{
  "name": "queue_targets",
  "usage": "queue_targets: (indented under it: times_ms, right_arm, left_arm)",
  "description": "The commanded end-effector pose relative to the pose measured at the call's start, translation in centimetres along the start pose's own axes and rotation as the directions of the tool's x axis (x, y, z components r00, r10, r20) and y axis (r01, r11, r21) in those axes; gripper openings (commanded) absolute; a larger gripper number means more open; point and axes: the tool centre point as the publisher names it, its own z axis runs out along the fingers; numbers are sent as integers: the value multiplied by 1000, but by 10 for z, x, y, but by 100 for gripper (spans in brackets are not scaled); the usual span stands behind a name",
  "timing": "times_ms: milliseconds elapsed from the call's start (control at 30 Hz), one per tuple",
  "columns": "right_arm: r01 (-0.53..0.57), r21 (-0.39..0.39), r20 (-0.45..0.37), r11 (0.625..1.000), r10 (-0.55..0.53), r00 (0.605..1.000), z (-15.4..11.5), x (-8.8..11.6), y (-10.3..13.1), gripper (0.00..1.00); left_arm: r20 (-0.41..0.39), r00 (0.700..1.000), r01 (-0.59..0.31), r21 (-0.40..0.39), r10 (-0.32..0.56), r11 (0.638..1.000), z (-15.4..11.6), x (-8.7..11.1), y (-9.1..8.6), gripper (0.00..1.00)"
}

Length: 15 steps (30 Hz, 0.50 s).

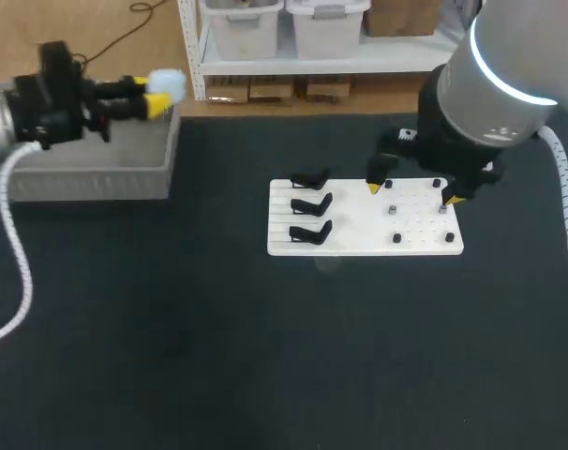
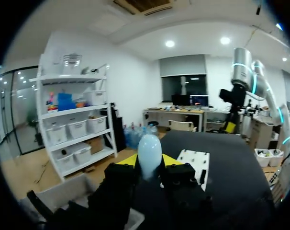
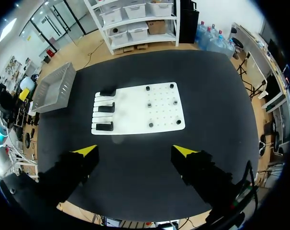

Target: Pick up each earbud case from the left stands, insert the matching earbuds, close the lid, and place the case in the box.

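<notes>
finding: a robotics laboratory, bench-test station. grounds follow.

two grey jointed robot arms serve one table. the left arm trails a white ribbed cable conduit. the right arm carries a lit pale-blue status ring around its casing.

the table is covered in a plain black mat. near its middle lies a white rectangular fixture board drilled with a regular grid of holes. the board carries three black moulded stands in a column, with small dark pegs set apart from them.

a grey open plastic bin sits at the far left corner. seen from the floor, this is a jigged, repeatable test layout.
</notes>
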Motion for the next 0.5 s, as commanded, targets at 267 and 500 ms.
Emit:
queue_targets:
  times_ms: [267, 500]
  right_arm:
    - [-1, -1, 7, 1000, 1, 1000, 0, 2, -1, 100]
    - [-1, -1, 7, 1000, 1, 1000, 0, 2, -1, 100]
  left_arm:
    - [-154, 988, -40, -416, -28, 908, -13, 36, 110, 0]
    - [-202, 977, -33, -438, -63, 899, -12, 67, 163, 0]
